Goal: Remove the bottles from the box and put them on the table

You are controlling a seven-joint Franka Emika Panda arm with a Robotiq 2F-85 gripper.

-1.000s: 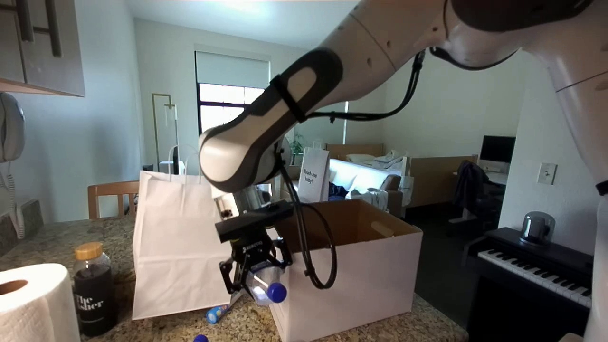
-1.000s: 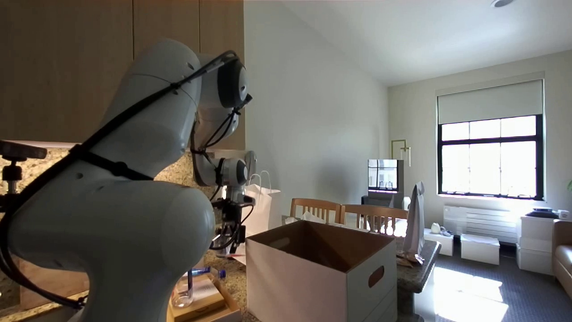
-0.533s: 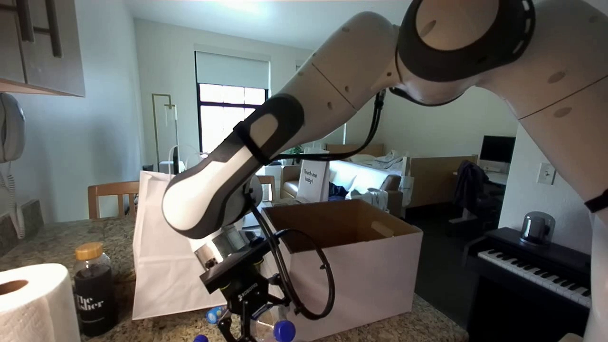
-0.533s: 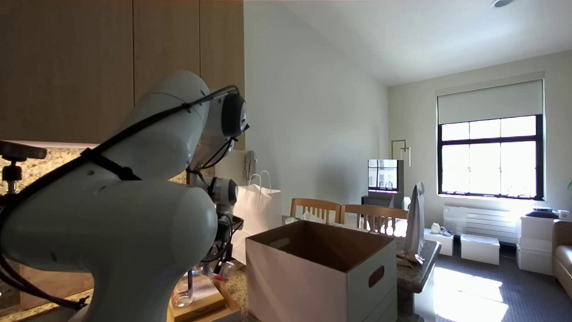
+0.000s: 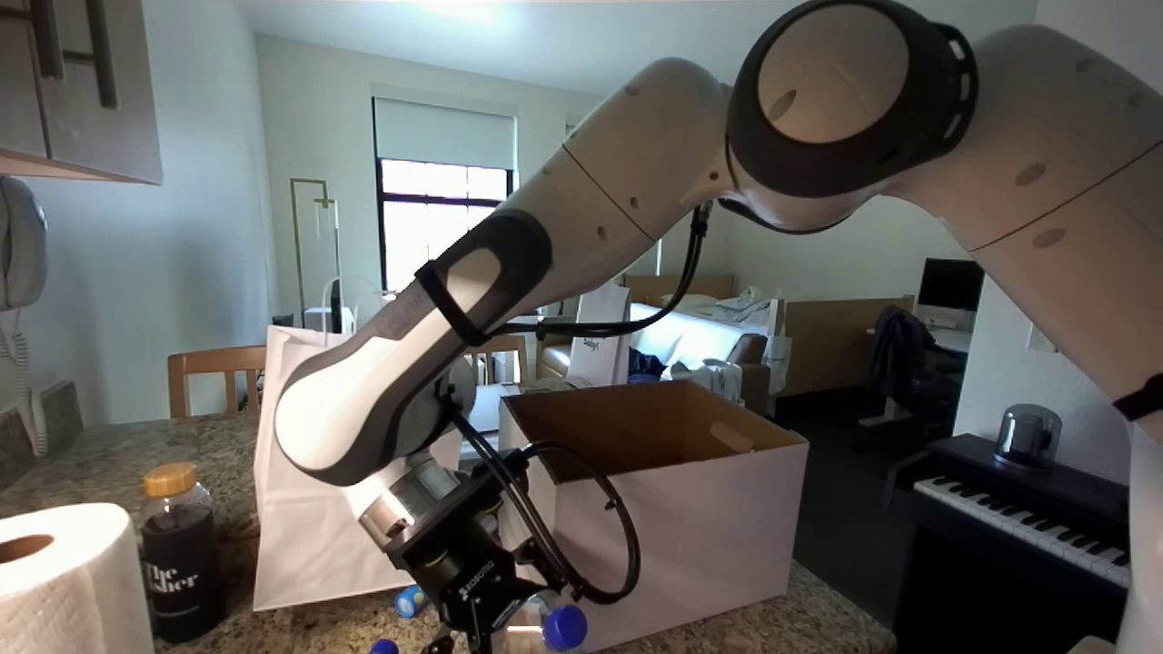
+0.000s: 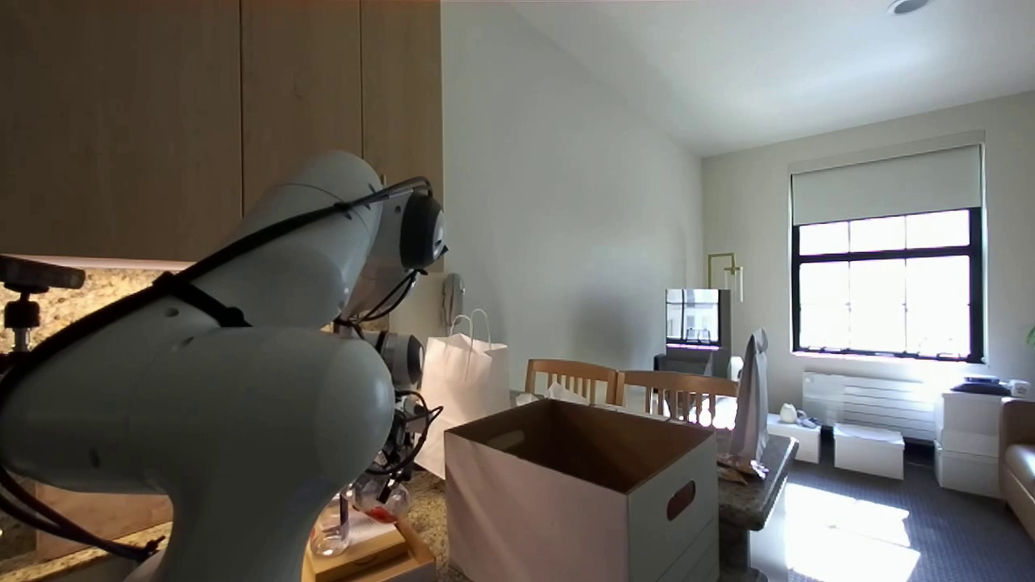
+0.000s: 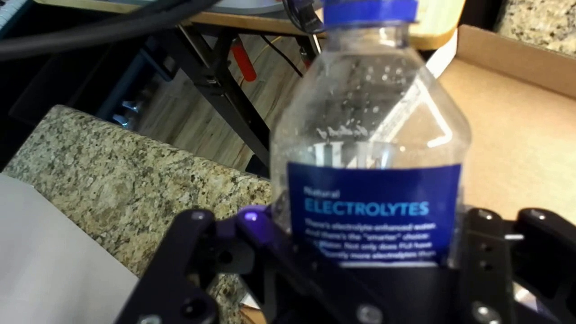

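Observation:
My gripper (image 7: 373, 236) is shut on a clear plastic bottle (image 7: 373, 198) with a blue label and blue cap, its fingers (image 7: 483, 243) against the bottle's sides. In an exterior view the gripper (image 5: 486, 640) leans low in front of the box, the bottle's blue cap (image 5: 565, 627) pointing out of it. The white box (image 5: 681, 545) has a brown inside; its floor is hidden in both exterior views. A second clear bottle (image 6: 330, 529) stands low beside the arm. Another blue cap (image 5: 384, 647) shows at the picture's bottom edge. Speckled stone forms the table (image 7: 112, 180).
A shallow brown cardboard tray (image 7: 517, 135) lies by the held bottle. The white paper bag (image 5: 336, 490) stands close behind the gripper. A blue-ended object (image 5: 411, 601) lies at the bag's foot. Farther off are a dark jar (image 5: 182, 563) and a paper towel roll (image 5: 82, 581).
The arm has come down, carrying the held bottle lower and away from the box's side, toward the tray. The hand has tilted more. The box has not moved.

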